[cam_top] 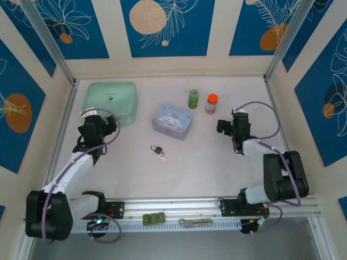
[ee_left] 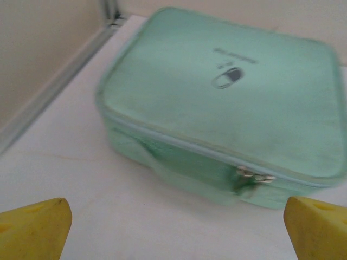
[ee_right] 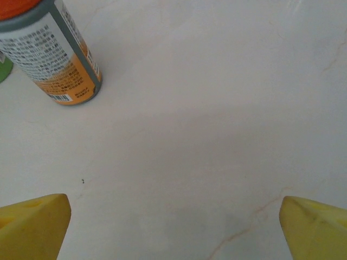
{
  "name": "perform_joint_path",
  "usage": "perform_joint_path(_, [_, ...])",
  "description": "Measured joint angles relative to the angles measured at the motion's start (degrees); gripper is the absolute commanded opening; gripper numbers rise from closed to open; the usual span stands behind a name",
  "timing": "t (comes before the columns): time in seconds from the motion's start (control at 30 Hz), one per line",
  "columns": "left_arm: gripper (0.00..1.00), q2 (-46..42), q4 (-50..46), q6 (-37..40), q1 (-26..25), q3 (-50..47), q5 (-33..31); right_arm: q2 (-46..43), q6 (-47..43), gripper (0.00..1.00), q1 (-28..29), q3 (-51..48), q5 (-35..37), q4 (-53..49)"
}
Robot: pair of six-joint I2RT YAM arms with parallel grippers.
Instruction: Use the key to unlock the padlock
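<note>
The small dark padlock (cam_top: 156,148) with its thin silver shackle lies on the white table near the middle. Right beside it, to the lower right, lies the tiny key (cam_top: 162,157). My left gripper (cam_top: 107,125) stands open at the left, well away from the padlock, facing a mint green zip case (ee_left: 227,103). Its yellow fingertips (ee_left: 35,227) are wide apart with bare table between them. My right gripper (cam_top: 223,126) stands open at the right, over bare table, its yellow fingertips (ee_right: 32,225) spread with nothing between.
A pale blue tin (cam_top: 172,121) sits behind the padlock. A green canister (cam_top: 193,99) and an orange-capped bottle (cam_top: 211,103) stand at the back, the bottle (ee_right: 54,54) just ahead-left of my right gripper. The mint case (cam_top: 111,101) fills the back left corner. Walls close three sides.
</note>
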Motion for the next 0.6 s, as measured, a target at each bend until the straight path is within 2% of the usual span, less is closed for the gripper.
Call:
perform_joint_path(0.13, [0.99, 4.81, 7.28, 3.87, 1.44, -4.0, -1.46, 2.25, -2.47, 0.99, -0.24, -1.68, -1.22, 8.48])
perform_joint_path(0.37, [0.99, 13.31, 26.53, 10.99, 1.49, -11.82, -0.04, 4.39, -3.28, 0.99, -3.78, -6.03, -7.04, 21.16])
perform_joint_path(0.43, [0.99, 16.33, 31.69, 12.17, 1.55, -12.2, 1.49, 4.85, -3.17, 0.99, -4.76, -8.83, -7.87, 25.42])
perform_joint_path(0.6, [0.99, 23.23, 41.81, 14.91, 1.55, -12.52, 6.8, 5.95, -3.17, 0.99, -4.63, -10.1, -8.31, 28.11])
